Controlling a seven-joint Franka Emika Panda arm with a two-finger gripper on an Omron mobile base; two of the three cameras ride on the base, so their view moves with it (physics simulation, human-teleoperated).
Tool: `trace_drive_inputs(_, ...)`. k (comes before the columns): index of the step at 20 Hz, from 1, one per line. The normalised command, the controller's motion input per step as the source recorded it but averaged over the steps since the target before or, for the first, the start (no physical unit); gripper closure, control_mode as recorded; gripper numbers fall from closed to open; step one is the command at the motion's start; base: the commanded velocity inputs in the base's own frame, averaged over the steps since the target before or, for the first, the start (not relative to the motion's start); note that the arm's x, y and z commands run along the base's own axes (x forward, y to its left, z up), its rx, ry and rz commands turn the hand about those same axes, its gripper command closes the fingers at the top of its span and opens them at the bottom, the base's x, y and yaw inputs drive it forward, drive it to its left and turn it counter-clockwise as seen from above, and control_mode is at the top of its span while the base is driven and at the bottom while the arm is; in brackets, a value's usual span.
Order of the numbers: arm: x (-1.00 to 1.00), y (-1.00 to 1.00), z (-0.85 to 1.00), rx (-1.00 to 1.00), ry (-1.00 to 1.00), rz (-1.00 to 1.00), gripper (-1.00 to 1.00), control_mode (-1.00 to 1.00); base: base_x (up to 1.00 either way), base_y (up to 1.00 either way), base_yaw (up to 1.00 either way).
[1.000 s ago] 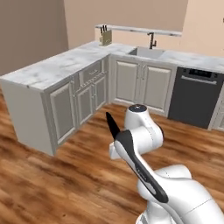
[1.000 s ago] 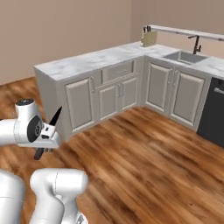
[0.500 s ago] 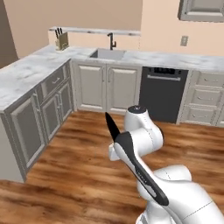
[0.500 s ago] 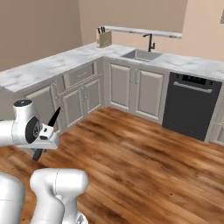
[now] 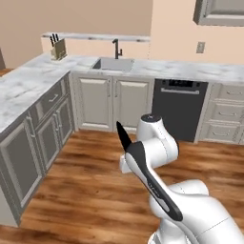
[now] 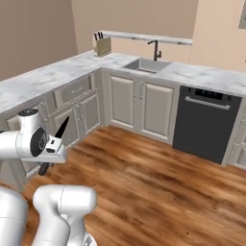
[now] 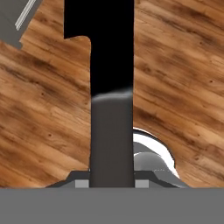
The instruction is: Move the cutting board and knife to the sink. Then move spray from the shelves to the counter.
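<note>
My gripper (image 6: 50, 147) is shut on the knife (image 6: 59, 130), a long all-black blade that points up and away from the hand. In the left base view the knife (image 5: 123, 136) sticks up beside the arm's wrist. Seen from the hand, the knife (image 7: 111, 52) runs straight up from between the jaws of the gripper (image 7: 111, 181), over wooden floor. The sink (image 5: 113, 64) (image 6: 146, 65) lies in the marble counter (image 5: 28, 86) (image 6: 48, 77) far ahead, under the long grey shelf (image 5: 95, 36) (image 6: 144, 37). The cutting board and the spray are out of view.
A black faucet (image 5: 116, 48) stands behind the sink and a knife block (image 5: 58, 47) (image 6: 102, 45) in the counter's corner. A black dishwasher (image 5: 180, 109) (image 6: 204, 122) sits right of the sink cabinets. Wooden floor (image 5: 86, 190) stretches between me and the cabinets.
The base has turned and driven, so the whole scene shifted: sink and dishwasher now sit more centrally and nearer. The arm's pose and its grip on the knife are unchanged.
</note>
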Motion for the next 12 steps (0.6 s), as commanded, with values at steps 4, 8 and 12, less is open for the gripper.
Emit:
trace_drive_inputs(4,0.0,0.0,0.0,0.0,0.0,0.0,1.0,1.0,0.86,0.19,-0.05)
trace_drive_inputs(8,0.0,0.0,0.0,0.0,0.0,0.0,1.0,1.0,0.9,0.17,-0.01)
trace_drive_inputs(12,0.0,0.0,0.0,0.0,0.0,0.0,1.0,1.0,0.94,0.13,0.0)
